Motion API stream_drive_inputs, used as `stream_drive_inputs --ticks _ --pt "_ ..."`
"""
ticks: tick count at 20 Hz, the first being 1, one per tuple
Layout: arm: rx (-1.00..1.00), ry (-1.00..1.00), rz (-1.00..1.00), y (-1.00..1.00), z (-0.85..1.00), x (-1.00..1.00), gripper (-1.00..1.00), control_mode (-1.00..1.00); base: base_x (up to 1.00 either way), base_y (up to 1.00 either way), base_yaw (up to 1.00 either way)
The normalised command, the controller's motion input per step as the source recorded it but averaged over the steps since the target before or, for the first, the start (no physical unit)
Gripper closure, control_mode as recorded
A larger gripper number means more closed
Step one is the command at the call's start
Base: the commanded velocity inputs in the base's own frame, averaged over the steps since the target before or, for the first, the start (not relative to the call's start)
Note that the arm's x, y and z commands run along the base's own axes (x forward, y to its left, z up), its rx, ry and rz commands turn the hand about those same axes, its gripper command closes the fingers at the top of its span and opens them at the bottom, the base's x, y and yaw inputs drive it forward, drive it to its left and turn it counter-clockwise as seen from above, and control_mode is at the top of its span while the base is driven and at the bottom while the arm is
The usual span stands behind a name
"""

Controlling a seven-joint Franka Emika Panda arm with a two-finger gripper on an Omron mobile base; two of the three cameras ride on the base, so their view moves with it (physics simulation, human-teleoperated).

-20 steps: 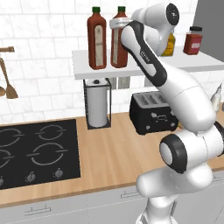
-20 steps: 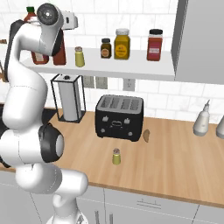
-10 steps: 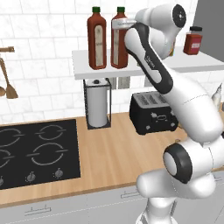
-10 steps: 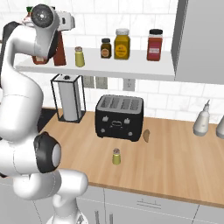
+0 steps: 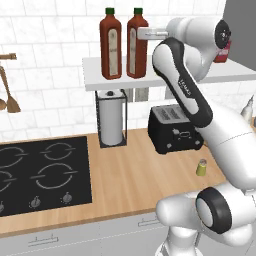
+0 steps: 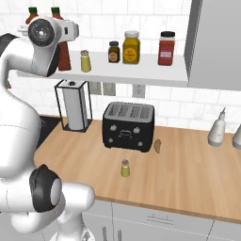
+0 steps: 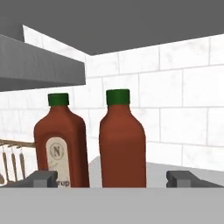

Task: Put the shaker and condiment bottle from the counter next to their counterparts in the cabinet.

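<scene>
Pincer [image 7: 112, 178] open, fingertips [image 7: 43, 177] wide apart, level with the condiment bottle [image 7: 122, 144] just ahead between them.

Two readable marks appeared: a capital letter N inside a round emblem and, lower down, the letters "rup" on the pale label [image 7: 57, 153] of a reddish-brown condiment bottle [image 7: 61, 144], ahead of the gripper and toward its left fingertip. Other small print below the emblem was too blurred to read. The bottle [image 7: 122, 140] beside it showed a bare side.
</scene>
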Motion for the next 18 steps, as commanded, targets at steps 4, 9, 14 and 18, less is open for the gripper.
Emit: stream_drive_inputs --ticks 4,9,14,18 --pt "0.05 0.0 -0.05 -0.14 0.0 -0.58 -1.0 -1.0 0.0 0.0 0.0" --pt "0.07 0.01 -0.09 -0.1 0.0 -0.7 -1.0 -1.0 0.0 0.0 0.0" --pt "0.07 0.0 -0.21 -0.17 0.0 -0.93 -1.0 -1.0 0.0 0.0 0.0" --pt "0.08 0.0 -0.26 -0.27 -0.01 -0.99 -1.0 -1.0 0.0 0.0 0.0"
